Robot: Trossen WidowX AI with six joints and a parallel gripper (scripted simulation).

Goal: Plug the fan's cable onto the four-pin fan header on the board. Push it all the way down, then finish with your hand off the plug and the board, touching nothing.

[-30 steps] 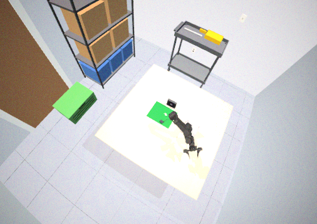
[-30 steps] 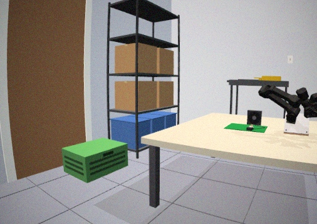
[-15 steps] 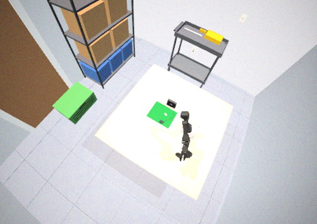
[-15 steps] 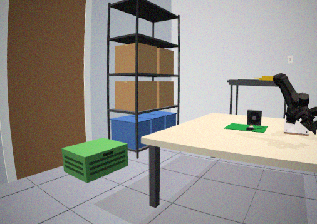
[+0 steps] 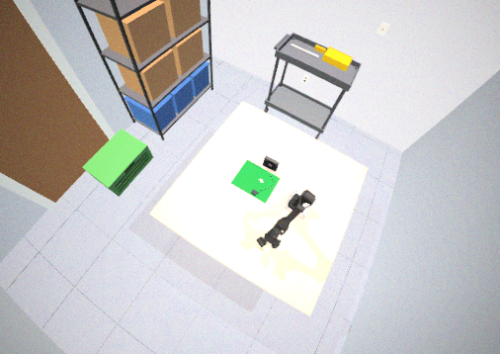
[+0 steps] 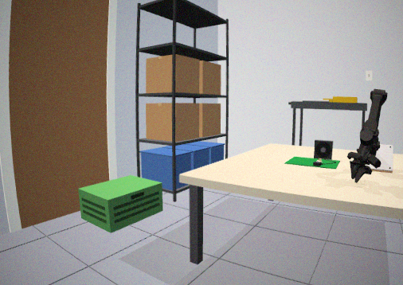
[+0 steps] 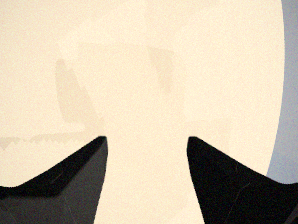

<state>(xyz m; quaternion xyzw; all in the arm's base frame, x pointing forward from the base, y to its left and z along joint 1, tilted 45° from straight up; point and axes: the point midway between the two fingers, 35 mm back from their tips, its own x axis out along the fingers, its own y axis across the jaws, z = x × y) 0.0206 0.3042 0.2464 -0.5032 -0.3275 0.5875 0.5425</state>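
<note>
Tiled rm w/ shelf rack (image 5: 140, 72) (image 6: 174, 122), cart (image 5: 316, 72) (image 6: 327, 105), green crate (image 5: 118, 157) (image 6: 120, 202), gripper (image 5: 268, 242) (image 6: 357, 179) (image 7: 148, 144) half open, nothing held

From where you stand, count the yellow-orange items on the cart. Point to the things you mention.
2: a large block (image 5: 337, 58) (image 6: 345, 99) and a narrower piece (image 5: 320, 48) (image 6: 326, 99) beside it, both on the top shelf.

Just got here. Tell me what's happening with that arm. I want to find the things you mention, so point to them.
The black arm is working on a fan cable job, but it is handling nothing right now. Its hand (image 5: 268, 242) (image 6: 357, 181) (image 7: 148, 144) is partly open with nothing between the fingers, pointing down over the table (image 5: 198, 196) (image 6: 247, 173) (image 7: 145, 90), away from the green board (image 5: 244, 181) (image 6: 296, 162). The fan (image 5: 270, 163) (image 6: 323, 150) stands beside the board, and its thin dark cable (image 5: 273, 183) (image 6: 329, 163) lies over it. Whether the plug is seated is too small to tell.
</note>
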